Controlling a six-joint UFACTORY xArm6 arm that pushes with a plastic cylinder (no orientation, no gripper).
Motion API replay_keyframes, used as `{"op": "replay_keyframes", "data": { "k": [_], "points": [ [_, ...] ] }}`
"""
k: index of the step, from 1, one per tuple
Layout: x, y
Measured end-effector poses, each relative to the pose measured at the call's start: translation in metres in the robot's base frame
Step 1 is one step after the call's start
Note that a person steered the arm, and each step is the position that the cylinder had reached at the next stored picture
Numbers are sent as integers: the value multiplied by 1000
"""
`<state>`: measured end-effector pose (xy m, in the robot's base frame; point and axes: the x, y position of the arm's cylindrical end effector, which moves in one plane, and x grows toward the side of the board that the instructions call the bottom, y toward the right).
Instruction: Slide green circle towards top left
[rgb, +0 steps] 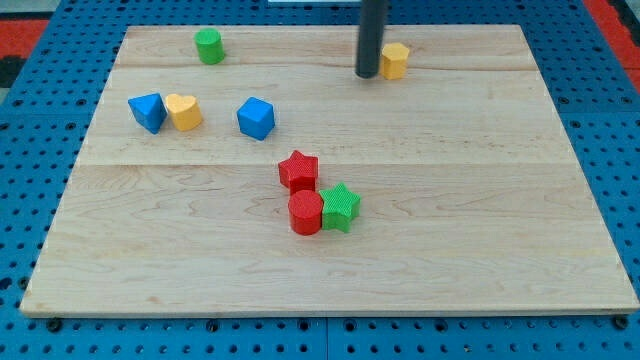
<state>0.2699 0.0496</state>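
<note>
Pale wood makes up the tabletop (480, 250), a board of joined planks lying on a blue pegboard surface (30, 200). My tip (367, 75), the lower end of the dark rod that is the tool here, rests near the view's top, a little right of the middle. It is a plain rod with nothing to open or close, and it holds nothing.

Just beside my tip, on its right in the view, stands a yellow block (396, 60) of a faceted shape; whether the two touch I cannot tell.

The green circle (208, 46), a short green cylinder, sits well apart from my tip, far to its left in the view and slightly nearer the view's top, close to the board's top left corner.

Lower than my tip and to its left, a blue faceted block (256, 118) stands alone. Farther left again a yellow heart-like block (184, 111) touches a blue block (148, 112) on its left.

Below my tip and slightly to its left, near the board's middle, three blocks cluster: a red star (298, 171) uppermost, a red cylinder (305, 213) just beneath it, and a green star (341, 207) pressed against the cylinder's right side. All three lie well apart from my tip.
</note>
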Motion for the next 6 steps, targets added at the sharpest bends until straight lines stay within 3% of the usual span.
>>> {"op": "replay_keyframes", "data": {
  "k": [2, 3, 4, 5, 6],
  "points": [
    [55, 51],
    [13, 57],
    [-10, -16],
    [8, -51],
    [-36, -110]
  ]
}}
